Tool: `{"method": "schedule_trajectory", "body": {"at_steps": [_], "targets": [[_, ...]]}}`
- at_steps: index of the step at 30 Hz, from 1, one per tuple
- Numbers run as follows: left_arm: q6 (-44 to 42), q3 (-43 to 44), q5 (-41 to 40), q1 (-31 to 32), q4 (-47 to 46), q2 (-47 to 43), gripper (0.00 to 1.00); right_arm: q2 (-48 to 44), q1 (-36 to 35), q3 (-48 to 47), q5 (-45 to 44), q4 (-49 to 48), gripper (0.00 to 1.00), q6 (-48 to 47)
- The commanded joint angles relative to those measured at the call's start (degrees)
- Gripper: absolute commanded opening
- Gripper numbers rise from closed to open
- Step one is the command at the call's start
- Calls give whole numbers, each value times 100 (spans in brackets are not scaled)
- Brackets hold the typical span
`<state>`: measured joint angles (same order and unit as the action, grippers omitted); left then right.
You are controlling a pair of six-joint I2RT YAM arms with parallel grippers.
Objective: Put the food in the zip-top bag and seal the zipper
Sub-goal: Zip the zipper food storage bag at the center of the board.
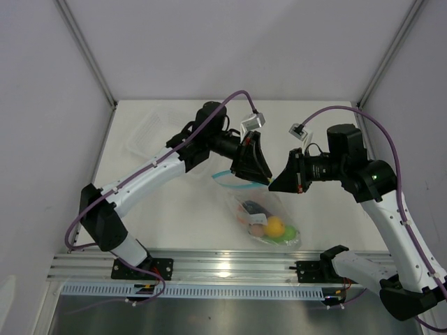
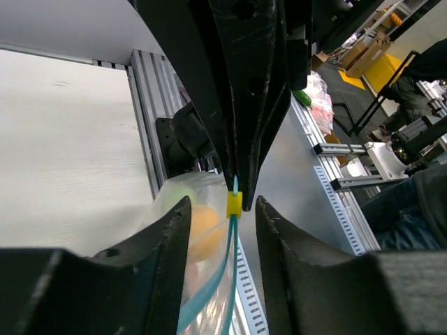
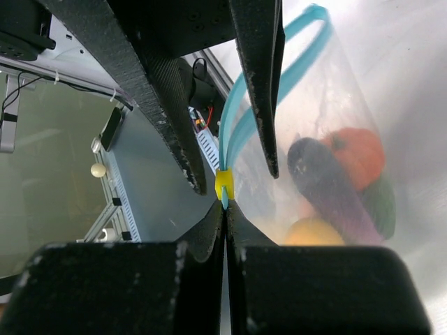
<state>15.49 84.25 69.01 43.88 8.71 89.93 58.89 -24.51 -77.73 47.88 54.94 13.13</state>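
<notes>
While the food (image 1: pixel 269 225) is sitting inside the bag (image 3: pixel 328 84) at centre frame, the right hand (image 3: pixel 225 213) is pinching the zipper (image 3: pixel 230 132) end, the left hand (image 2: pixel 220 209) half-open and straddling the slider (image 3: pixel 223 184), sealing not yet done.

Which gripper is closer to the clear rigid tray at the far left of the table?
Left. The left gripper is right of the tray, at the zip-top bag mouth; the right gripper faces it from farther right.
</notes>
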Motion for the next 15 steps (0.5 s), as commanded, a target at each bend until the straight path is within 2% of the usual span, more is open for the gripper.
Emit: {"method": "schedule_trajectory", "body": {"at_steps": [1, 7, 8, 9, 10, 15], "targets": [[-125, 390, -28, 68, 78, 77, 41, -62, 8, -14, 55, -247, 0, 15], [-151, 593, -63, 86, 271, 192, 27, -10, 8, -31, -15, -203, 0, -29], [-151, 593, -90, 86, 298, 200, 22, -1, 17, -49, -50, -185, 0, -38], [-160, 619, -90, 86, 368, 209, 7, -1, 17, -58, -94, -159, 0, -47], [-186, 637, -90, 86, 438, 227, 1, -18, 17, -66, -173, -194, 0, -29], [-213, 602, -11, 86, 579, 209, 1, -106, 96, -31, -252, -422, 0, 190]]}}
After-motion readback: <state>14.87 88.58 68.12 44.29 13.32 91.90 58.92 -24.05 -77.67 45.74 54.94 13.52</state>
